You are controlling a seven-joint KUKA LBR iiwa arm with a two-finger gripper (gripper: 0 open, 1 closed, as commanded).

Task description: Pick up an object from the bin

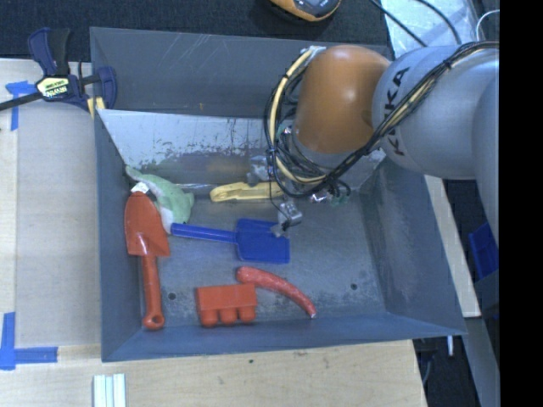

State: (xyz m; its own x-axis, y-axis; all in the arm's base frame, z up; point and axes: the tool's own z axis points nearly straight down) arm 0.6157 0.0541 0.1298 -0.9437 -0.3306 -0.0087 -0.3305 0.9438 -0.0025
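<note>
Blue toy shovel (242, 237): mid-floor of the bin (390, 261), blade toward the arm, handle pointing left. Gripper (287, 217): at the blade's far right corner, contact uncertain; how far open it is cannot be told, and nothing is seen held. Step, as judged: approach, grasp not yet made. Next move calls for a descent centred on the blade. Neighbours: yellow piece (240, 193) behind; red curved piece (276, 287) in front.

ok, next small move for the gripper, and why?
Probably shift the gripper a little toward the blade's middle on the blue toy shovel before lowering. Its tip hangs over the blade's upper right corner, and the yellow toy lies close behind it.
</note>
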